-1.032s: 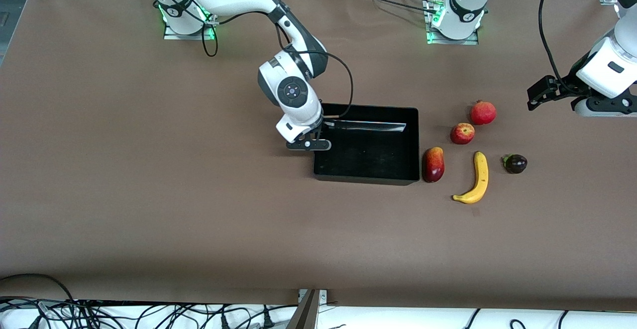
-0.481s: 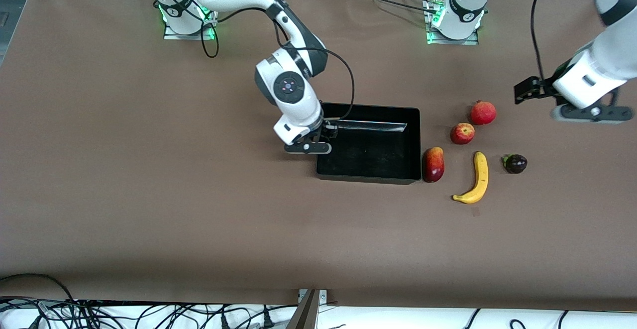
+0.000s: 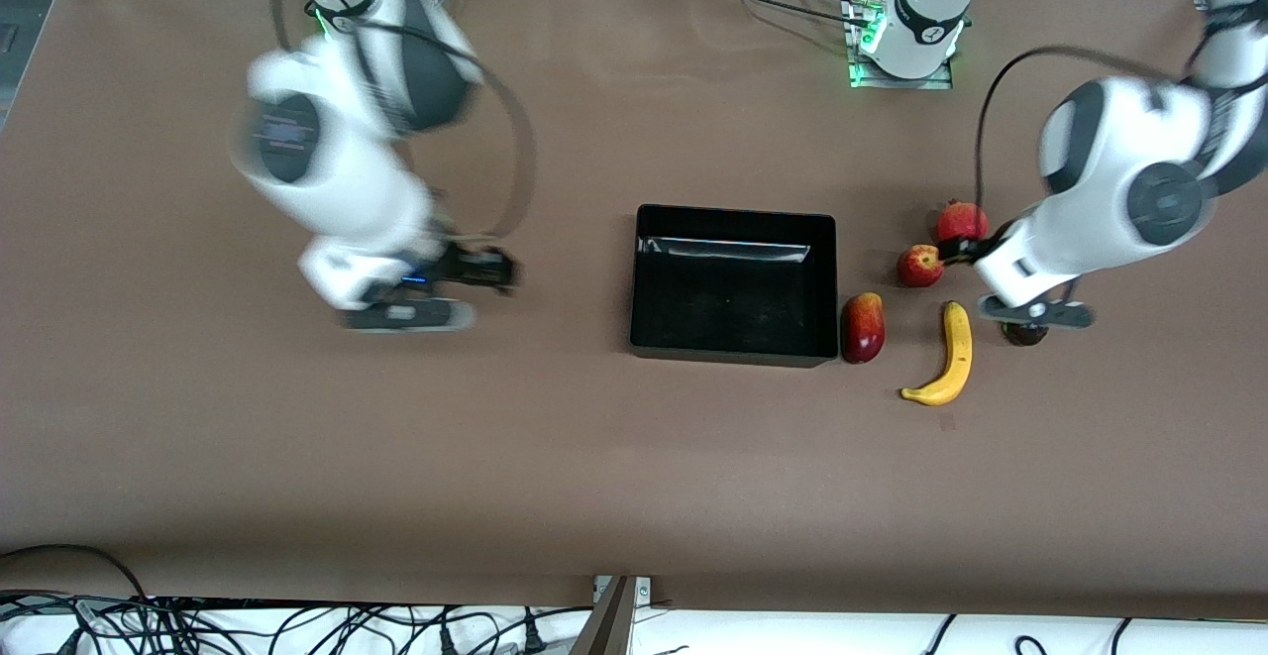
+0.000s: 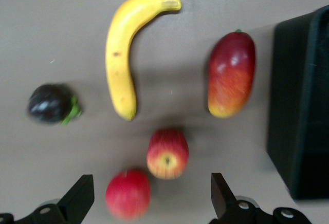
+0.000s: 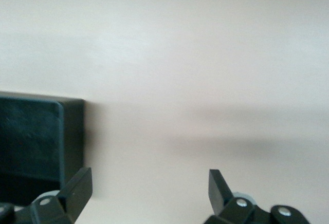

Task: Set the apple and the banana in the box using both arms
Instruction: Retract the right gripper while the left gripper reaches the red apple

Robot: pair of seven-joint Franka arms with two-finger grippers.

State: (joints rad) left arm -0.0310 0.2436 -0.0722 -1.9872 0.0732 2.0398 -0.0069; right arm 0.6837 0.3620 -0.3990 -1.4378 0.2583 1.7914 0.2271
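Front view: left gripper (image 3: 1030,313) seen over fruit cluster, just beside banana (image 3: 949,358) and apple (image 3: 920,266); left arm judged nearer to both. Box (image 3: 735,338) empty. Right gripper (image 3: 416,303) seen over bare table, well apart from box.

Left wrist view: fingers (image 4: 79,198) spread wide, nothing held; apple just ahead between them, banana past it, long axis roughly along approach line.

Right wrist view: fingers (image 5: 77,185) apart, empty; box corner alongside.

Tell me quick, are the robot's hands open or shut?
Left gripper: jaws open, empty, over the apple.
Right gripper: jaws open, empty, over bare table beside the box.
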